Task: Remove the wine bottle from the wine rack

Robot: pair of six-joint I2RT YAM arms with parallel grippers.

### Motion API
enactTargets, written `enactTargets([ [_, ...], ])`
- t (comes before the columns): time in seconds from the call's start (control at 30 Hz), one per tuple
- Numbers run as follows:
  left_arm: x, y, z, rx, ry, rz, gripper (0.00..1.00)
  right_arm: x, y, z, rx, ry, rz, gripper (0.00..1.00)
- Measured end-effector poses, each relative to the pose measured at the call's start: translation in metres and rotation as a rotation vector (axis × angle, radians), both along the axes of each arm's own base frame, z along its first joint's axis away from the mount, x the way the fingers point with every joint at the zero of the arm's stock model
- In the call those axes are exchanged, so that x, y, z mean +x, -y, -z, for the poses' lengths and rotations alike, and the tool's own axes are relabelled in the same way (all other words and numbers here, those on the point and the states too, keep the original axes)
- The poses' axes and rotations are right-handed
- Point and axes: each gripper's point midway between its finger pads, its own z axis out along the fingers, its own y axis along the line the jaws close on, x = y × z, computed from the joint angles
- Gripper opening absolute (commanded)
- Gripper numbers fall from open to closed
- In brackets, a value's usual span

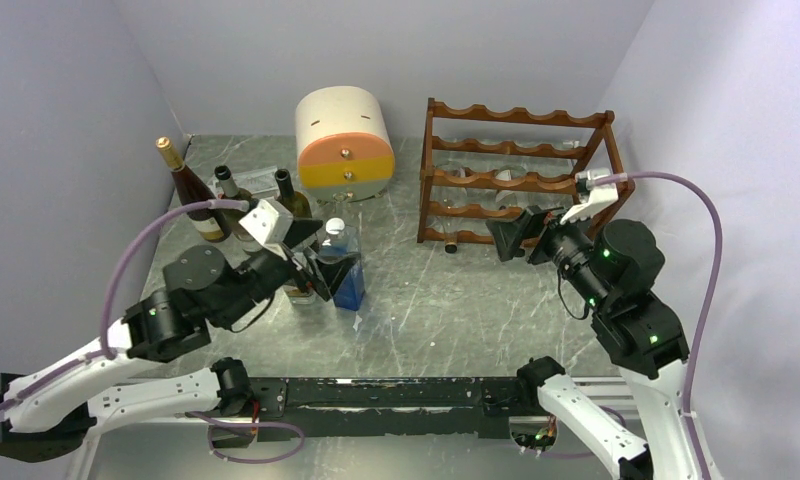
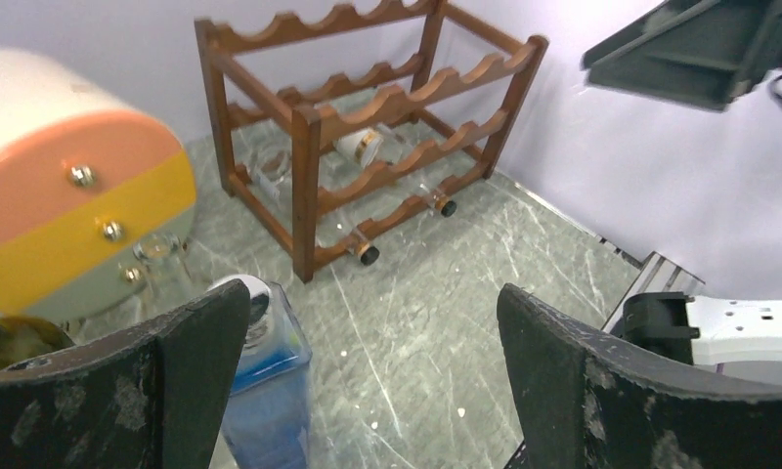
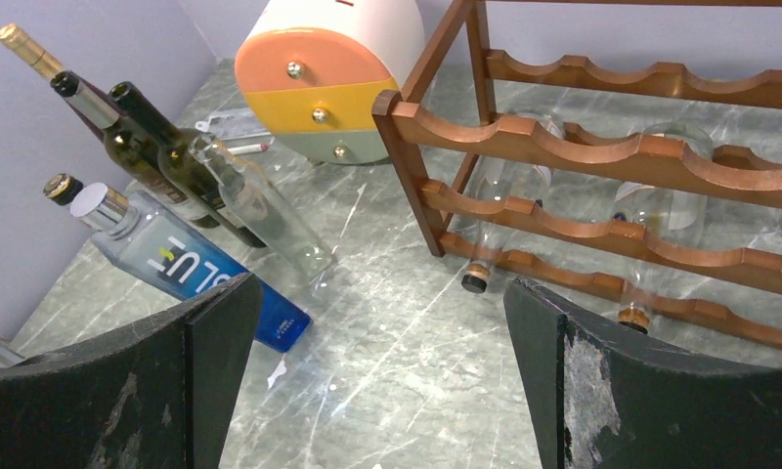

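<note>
L end effector (image 2: 369, 332) jaws wide apart, nothing between. Blue bottle (image 2: 270, 391) just beside finger at frame left. Rack (image 2: 309, 147) upright on bench (image 2: 446, 293); clear bottles (image 2: 363, 147) lying in lower tiers. Drawer unit (image 2: 65, 195) left of rack.

Glossy wooden wine rack (image 3: 602, 147); veined marble-look table (image 3: 397, 332).

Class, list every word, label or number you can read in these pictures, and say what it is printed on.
"BLU": white letters on the blue bottle, partly hidden, so uncertain.
Label on the tall wine bottle: too small to read.
Gold label on the racked bottle in the wine rack: blurred, unreadable.
</note>
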Motion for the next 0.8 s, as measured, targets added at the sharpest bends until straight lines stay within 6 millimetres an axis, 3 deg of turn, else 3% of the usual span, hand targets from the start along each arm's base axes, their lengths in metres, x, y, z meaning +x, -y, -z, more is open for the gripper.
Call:
enactTargets([
  [0.23, -0.009, -0.017, -0.063, -0.006, 0.118, 0.022, 0.99, 0.014, 0.001, 0.005, -0.01, -0.037, 0.042, 1.0],
  [0.33, -0.003, -0.02, -0.077, 0.016, 0.159, -0.01, 0.99, 0.022, 0.006, 0.008, -0.016, -0.054, 0.087, 1.0],
  [0.47, 0.015, -0.007, -0.085, 0.086, 0.196, -0.046, 0.98, 0.044, 0.006, 0.02, -0.048, -0.101, 0.136, 1.0],
  [0.57, 0.044, -0.007, -0.084, 0.139, 0.207, -0.112, 0.98, 0.058, 0.003, 0.03, -0.07, -0.131, 0.154, 1.0],
  [0.67, 0.087, -0.023, -0.08, 0.182, 0.191, -0.208, 0.98, 0.069, 0.004, 0.033, -0.081, -0.128, 0.181, 1.0],
  [0.73, 0.119, -0.046, -0.079, 0.189, 0.178, -0.277, 0.98, 0.073, 0.007, 0.028, -0.079, -0.106, 0.201, 1.0],
  [0.8, 0.151, -0.081, -0.076, 0.187, 0.158, -0.366, 0.98, 0.077, 0.009, 0.02, -0.069, -0.072, 0.221, 1.0],
])
